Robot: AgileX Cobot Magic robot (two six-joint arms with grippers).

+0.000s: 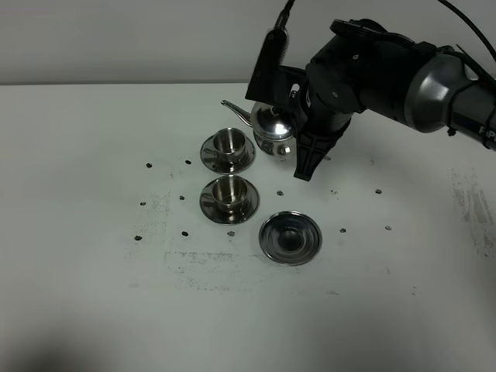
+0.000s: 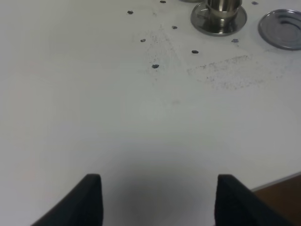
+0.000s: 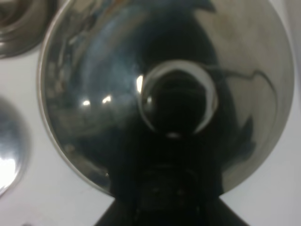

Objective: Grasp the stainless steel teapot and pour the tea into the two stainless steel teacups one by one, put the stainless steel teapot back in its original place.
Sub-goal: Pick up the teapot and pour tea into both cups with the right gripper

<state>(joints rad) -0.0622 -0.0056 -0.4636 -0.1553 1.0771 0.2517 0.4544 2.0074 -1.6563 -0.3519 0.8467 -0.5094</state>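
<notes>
The stainless steel teapot [image 1: 273,129] is in my right gripper [image 1: 302,133], which is shut on its handle side. It sits just right of the far teacup [image 1: 228,143], with its thin spout pointing left past that cup's rear rim. The near teacup [image 1: 228,191] stands on its saucer in front. The round steel tray [image 1: 290,237], the original place, lies bare to the near right. The right wrist view is filled by the teapot's domed lid [image 3: 174,101] and knob. My left gripper [image 2: 157,202] is open over bare table, far from the near teacup [image 2: 218,12] and tray [image 2: 282,29].
The white table [image 1: 93,232] carries small dark marks around the cups and a scuffed patch in front of them. The right arm's bulky black and grey body [image 1: 403,77] reaches in from the back right. The table's edge [image 2: 282,181] shows beside my left gripper.
</notes>
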